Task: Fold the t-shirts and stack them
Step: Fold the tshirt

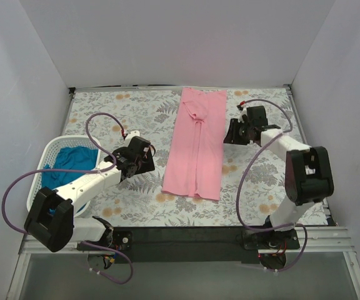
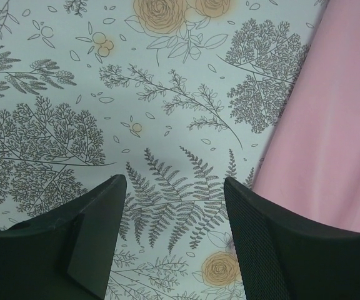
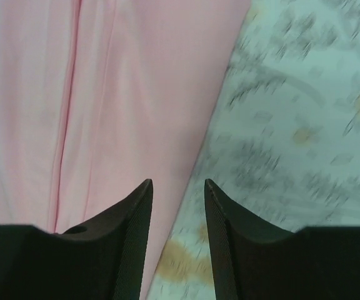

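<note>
The light pink t-shirt point(image 1: 195, 144) lies in a long narrow strip down the middle of the table, its sides folded in; it also shows in the left wrist view point(image 2: 330, 125) and the right wrist view point(image 3: 117, 87). The teal-blue t-shirt point(image 1: 70, 164) is bunched inside the white basket point(image 1: 50, 152) at the left. My left gripper point(image 1: 149, 157) is open and empty just left of the pink shirt's lower half point(image 2: 175, 187). My right gripper point(image 1: 230, 132) is open and empty over the shirt's right edge point(image 3: 177, 187).
The table carries a floral patterned cloth point(image 1: 117, 112). White walls stand behind and on both sides. A black strip point(image 1: 186, 236) runs along the near edge between the arm bases.
</note>
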`<state>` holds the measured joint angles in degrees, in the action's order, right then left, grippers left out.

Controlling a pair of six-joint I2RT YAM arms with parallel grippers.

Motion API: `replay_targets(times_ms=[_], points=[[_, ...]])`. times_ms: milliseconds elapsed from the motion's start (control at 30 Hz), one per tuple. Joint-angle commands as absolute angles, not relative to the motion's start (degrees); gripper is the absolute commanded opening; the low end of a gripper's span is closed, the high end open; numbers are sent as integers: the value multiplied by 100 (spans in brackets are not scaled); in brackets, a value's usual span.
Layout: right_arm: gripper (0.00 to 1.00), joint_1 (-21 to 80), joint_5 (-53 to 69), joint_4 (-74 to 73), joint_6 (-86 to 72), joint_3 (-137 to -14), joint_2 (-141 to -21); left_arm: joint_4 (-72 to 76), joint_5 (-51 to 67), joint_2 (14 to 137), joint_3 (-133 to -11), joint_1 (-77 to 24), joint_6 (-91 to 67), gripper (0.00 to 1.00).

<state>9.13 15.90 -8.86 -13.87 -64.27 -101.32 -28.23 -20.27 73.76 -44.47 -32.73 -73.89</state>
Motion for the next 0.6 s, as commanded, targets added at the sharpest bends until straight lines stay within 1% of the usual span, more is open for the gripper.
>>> replay_targets(times_ms=[0, 67, 133, 267, 367, 567], points=[[46, 1605, 828, -1624, -1633, -5445, -9075, -2786, -1767, 7382, -4491, -3252, -7339, 63], [47, 1906, 441, -1748, -1862, -4977, -8407, -2804, -1731, 7409, -4491, -3252, -7339, 63], [48, 2319, 160, -1828, -2231, -4302, -7983, -2830, -1758, 7418, -4483, -3252, -7339, 63], [47, 2961, 26, -2030, -2741, -3631, -7025, -2848, -1784, 7409, -4456, -3252, -7348, 63], [47, 3348, -228, -2127, -3119, -3376, -6620, -2856, -1793, 7427, -4447, -3252, -7339, 63], [46, 3805, -202, -2110, -3498, -3322, -6697, -2865, -1811, 7479, -4474, -3252, -7330, 63]])
